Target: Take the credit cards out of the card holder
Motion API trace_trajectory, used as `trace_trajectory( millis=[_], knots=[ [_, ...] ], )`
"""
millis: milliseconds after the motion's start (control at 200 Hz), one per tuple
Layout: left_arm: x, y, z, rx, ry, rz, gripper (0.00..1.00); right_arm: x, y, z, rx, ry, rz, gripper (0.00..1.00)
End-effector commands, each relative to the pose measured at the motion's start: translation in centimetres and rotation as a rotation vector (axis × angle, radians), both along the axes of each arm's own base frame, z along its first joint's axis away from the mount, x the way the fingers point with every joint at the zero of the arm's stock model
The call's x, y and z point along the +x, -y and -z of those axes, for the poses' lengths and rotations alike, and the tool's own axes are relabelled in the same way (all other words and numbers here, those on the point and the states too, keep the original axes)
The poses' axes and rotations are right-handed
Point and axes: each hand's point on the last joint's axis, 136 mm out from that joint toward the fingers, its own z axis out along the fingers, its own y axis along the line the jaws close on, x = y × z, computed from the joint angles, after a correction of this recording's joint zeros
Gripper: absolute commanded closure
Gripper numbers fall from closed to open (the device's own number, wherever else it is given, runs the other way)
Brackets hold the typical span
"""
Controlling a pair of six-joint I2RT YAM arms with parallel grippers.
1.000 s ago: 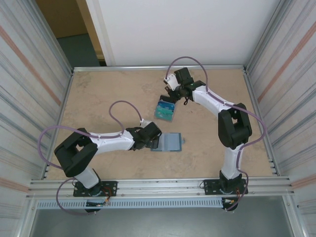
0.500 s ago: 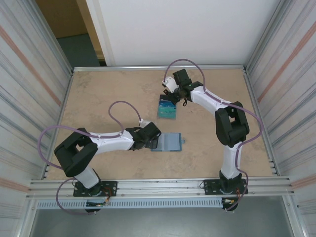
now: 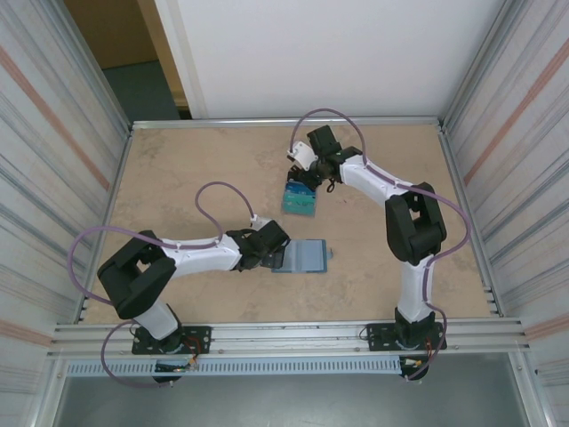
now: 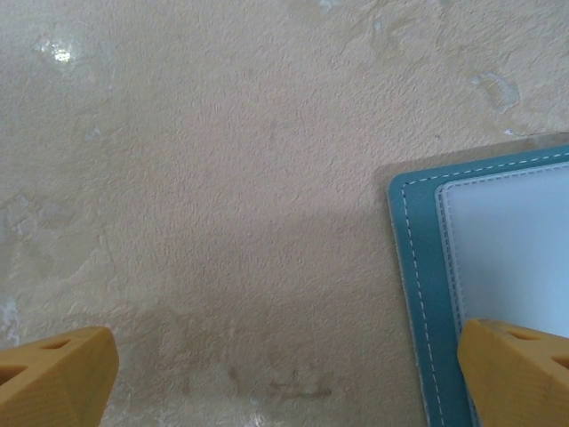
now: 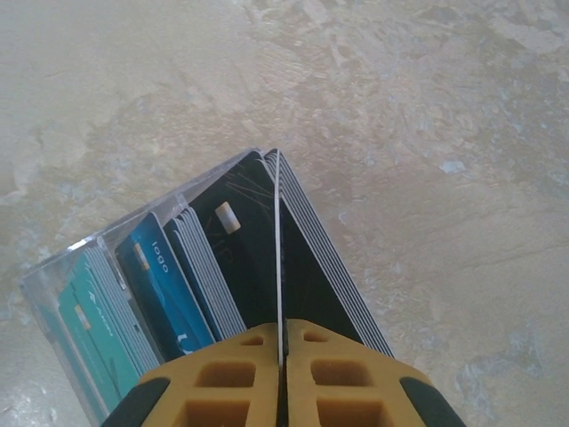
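One card holder lies partly under the empty, wide-open left gripper; beyond it the right gripper, shifted slightly left, pinches one credit card in one tray.

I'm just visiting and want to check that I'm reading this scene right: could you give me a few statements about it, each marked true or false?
1. The left gripper has its fingers spread wide. True.
2. The right gripper is wide open. False: it is pinched shut on a thin card.
3. The wallet lies on the table with its pale lining facing up. True.
4. The clear tray is empty. False: it holds teal, blue and dark cards standing on edge.
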Motion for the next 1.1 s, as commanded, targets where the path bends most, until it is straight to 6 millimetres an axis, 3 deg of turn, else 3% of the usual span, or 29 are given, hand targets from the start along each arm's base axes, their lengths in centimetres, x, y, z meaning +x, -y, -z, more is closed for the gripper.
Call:
trace_trajectory(
  millis=[0,170,922,997,1097],
  knots=[
    [0.2,-0.8,-1.0,0.0,0.017,-0.022,0.01,-1.2,-0.3,1.9,-0.06,-0.071,-0.05,0.87],
    [0.2,-0.8,-1.2,0.001,0.017,-0.019,0.01,-1.0,-0.3,2.0,-0.085,-0.064,-0.046,0.78],
    [0.4,-0.8,-1.5,-0.005,0.027,-0.021,0.01,1.2,1.0,-0.8,-0.042,0.02,0.053,0.72],
    [0.4,-0.8,-1.5,-0.006,0.027,-0.021,0.01,1.4,1.0,-1.0,-0.039,0.032,0.059,0.72],
    [0.4,-0.8,-1.5,-0.005,0.028,-0.022,0.01,1.4,1.0,-1.1,-0.032,0.033,0.061,0.8]
  ],
)
